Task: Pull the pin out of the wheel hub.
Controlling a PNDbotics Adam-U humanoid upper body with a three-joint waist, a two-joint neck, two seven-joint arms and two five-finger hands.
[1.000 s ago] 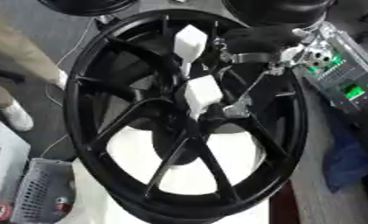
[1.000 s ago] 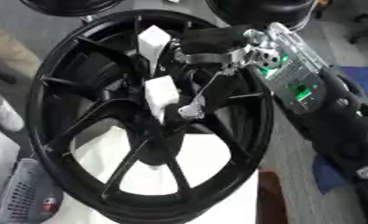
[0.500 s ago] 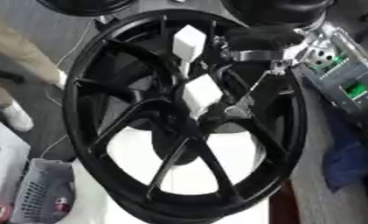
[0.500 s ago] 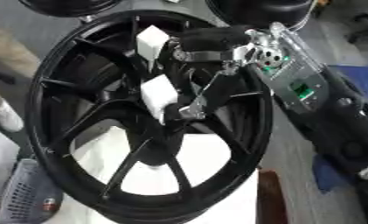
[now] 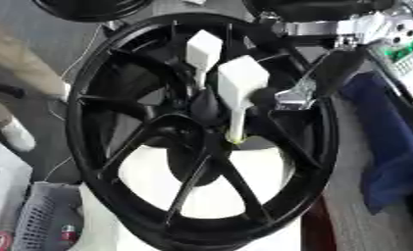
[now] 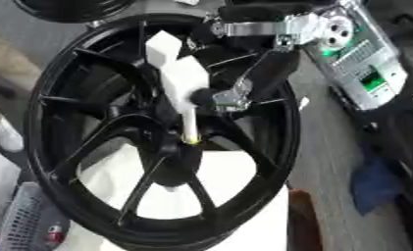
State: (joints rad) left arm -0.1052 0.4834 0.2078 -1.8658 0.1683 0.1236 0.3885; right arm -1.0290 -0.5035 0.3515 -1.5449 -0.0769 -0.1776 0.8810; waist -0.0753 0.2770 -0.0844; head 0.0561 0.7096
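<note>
One white block-headed pin, slim shaft tip at black wheel hub, right hand fingers clamped on it.

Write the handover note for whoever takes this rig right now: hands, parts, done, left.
Right robot hand: reaches in from upper right, fingers curled on the white-headed pin.
Left robot hand: not in view.
Wheel: black, spoked, on a white stand.
Pin tip hangs beside the hub; whether it is fully clear, I cannot tell.
A second white pin stands behind, toward the rim.
Left: lift the held pin clear.
</note>
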